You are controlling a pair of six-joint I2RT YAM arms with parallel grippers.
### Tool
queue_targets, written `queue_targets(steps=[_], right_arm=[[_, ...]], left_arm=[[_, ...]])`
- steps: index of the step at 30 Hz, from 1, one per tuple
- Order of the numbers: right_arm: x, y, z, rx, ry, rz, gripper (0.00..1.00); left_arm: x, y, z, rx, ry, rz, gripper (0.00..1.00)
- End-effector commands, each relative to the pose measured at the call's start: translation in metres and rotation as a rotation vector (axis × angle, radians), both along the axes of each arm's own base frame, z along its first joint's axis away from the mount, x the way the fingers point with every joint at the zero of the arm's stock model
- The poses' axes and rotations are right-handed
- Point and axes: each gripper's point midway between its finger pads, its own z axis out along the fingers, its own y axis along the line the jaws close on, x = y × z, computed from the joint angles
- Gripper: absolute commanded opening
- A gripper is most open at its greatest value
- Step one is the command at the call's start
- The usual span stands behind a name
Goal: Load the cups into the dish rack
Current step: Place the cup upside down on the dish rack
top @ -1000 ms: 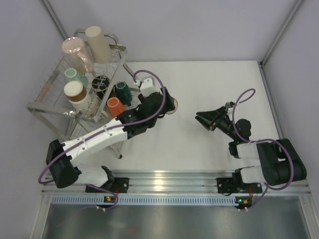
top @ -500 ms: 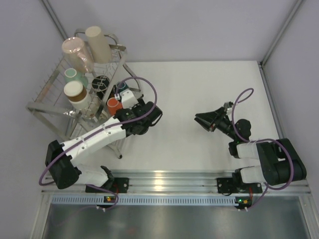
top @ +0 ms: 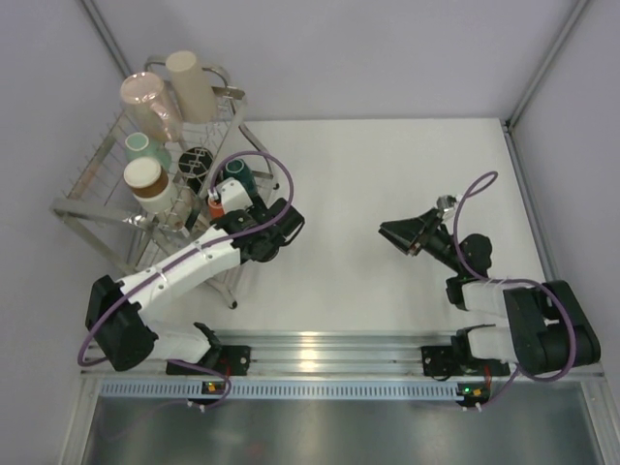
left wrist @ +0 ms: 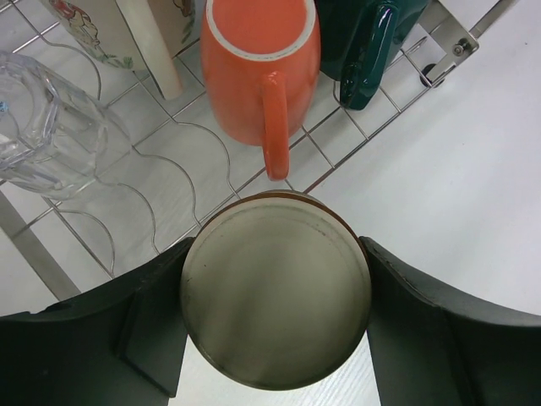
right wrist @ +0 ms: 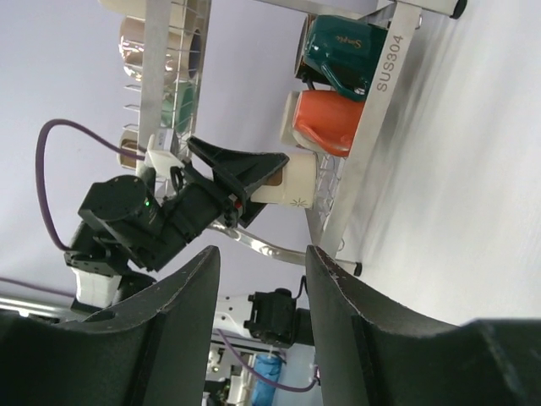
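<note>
The left tool (left wrist: 275,298) grips a round cream cup with a brown rim (left wrist: 275,288) between its two dark fingers (left wrist: 427,334), at the edge of the silver wire rack (left wrist: 169,182) beside the white counter (left wrist: 473,152). Just beyond the cup, an orange mug (left wrist: 254,63) lies on the wires with its handle just short of the cup's rim. A dark teal mug (left wrist: 363,38) lies to its right and a clear glass (left wrist: 42,127) to its left.

One silver wire dish rack (top: 87,213) holds at least nine cups: an orange mug (left wrist: 254,68), a dark teal mug (left wrist: 334,30), a clear glass (left wrist: 46,118), a pink cup (top: 147,97), a beige cup (top: 189,82), a pale green cup (top: 143,147), a black cup, a cream cup with a floral pattern and a brown-topped white cup (top: 143,174). Another, a brown-rimmed cream cup (left wrist: 275,292), is at the rack's edge.
</note>
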Motion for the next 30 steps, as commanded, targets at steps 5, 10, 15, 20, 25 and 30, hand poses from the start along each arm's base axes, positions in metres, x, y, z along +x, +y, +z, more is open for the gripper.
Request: queue_targets(steps=[5,10,15,20,25,30], right_arm=[[-0.019,-0.004,0.058,0.003,-0.387,-0.014,0.46],[-0.017,-0.003,0.054,-0.012,-0.377,-0.014,0.46],[-0.018,-0.002,0.054,-0.016,-0.383,-0.004,0.46],[-0.017,-0.002,0.057,-0.024,-0.392,-0.001,0.46],[-0.016,-0.001,0.058,-0.044,-0.396,-0.002,0.46],[-0.014,-0.001,0.059,-0.078,-0.41,-0.001,0.46]], left_arm=[[0.001,0.027,0.014,0.073,-0.045,0.081,0.0],[0.0,0.024,-0.001,0.082,-0.002,0.085,0.0],[0.002,0.02,-0.013,0.118,0.039,0.078,0.0],[0.004,0.022,-0.017,0.15,0.054,0.08,0.0],[0.005,0.024,-0.023,0.172,0.073,0.087,0.0],[0.004,0.032,-0.023,0.179,0.072,0.11,0.0]])
